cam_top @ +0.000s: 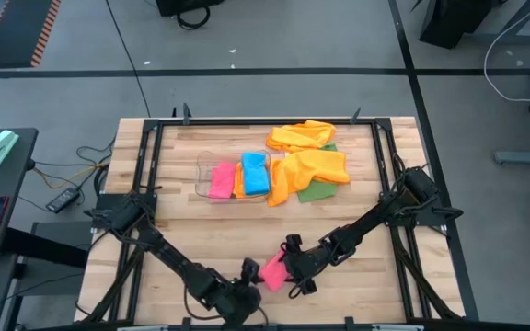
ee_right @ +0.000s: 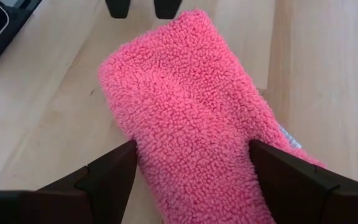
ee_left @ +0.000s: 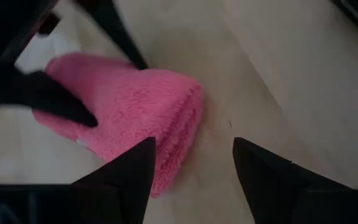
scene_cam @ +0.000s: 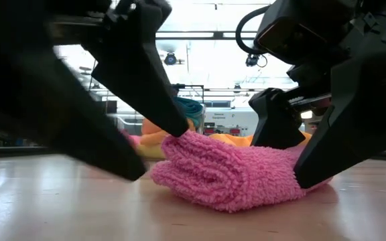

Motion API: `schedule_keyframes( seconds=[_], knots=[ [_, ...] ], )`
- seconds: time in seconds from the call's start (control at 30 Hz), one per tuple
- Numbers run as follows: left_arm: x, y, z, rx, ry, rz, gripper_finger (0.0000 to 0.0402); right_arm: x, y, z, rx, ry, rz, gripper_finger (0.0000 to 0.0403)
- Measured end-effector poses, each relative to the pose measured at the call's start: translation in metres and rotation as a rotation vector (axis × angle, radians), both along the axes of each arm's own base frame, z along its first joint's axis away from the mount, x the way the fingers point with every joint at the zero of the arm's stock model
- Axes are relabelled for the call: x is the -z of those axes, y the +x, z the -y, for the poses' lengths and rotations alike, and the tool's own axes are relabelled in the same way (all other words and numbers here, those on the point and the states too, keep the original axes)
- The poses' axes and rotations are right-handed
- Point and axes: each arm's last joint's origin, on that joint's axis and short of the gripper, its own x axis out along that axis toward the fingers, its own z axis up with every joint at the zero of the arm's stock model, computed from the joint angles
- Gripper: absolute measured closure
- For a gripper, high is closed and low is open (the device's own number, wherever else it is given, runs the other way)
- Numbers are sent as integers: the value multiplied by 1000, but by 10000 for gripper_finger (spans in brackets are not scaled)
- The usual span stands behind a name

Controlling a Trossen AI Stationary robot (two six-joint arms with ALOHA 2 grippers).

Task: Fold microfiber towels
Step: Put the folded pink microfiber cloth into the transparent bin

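On the wooden table (cam_top: 201,239), folded pink towel (ee_right: 197,106) lies between released right claw (ee_right: 191,165); left claw (ee_left: 194,168) spread beside it.

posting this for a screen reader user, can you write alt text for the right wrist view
A folded pink towel lies on the wooden table, filling the space between the right end effector's two open dark fingers, which straddle it. The tips of the left end effector show at the towel's far end.

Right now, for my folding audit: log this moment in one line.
stage: fold finishing | folded fluffy pink microfiber towel on table | left gripper open beside it | right gripper open, straddling it
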Motion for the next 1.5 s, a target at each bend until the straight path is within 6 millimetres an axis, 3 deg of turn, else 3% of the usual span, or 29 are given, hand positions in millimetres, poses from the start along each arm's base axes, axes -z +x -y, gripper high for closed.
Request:
schedule_keyframes(
  seconds=[0.13, 0.9, 1.27, 1.5],
  knots=[
    [1, -2, 0, 77, 86, -25, 173, 0, -1, -2, 10, 18, -6, 88],
    [1, 19, -27, 82, 166, -44, 185, 0, -2, -3, 16, 23, -8, 88],
    [1, 16, -21, 99, 84, -57, 196, 1, -2, 0, 82, 26, -29, 88],
    [4, 21, -28, 8, -165, -134, 193, 1, -2, 0, 141, 74, -43, 88]
  ],
)
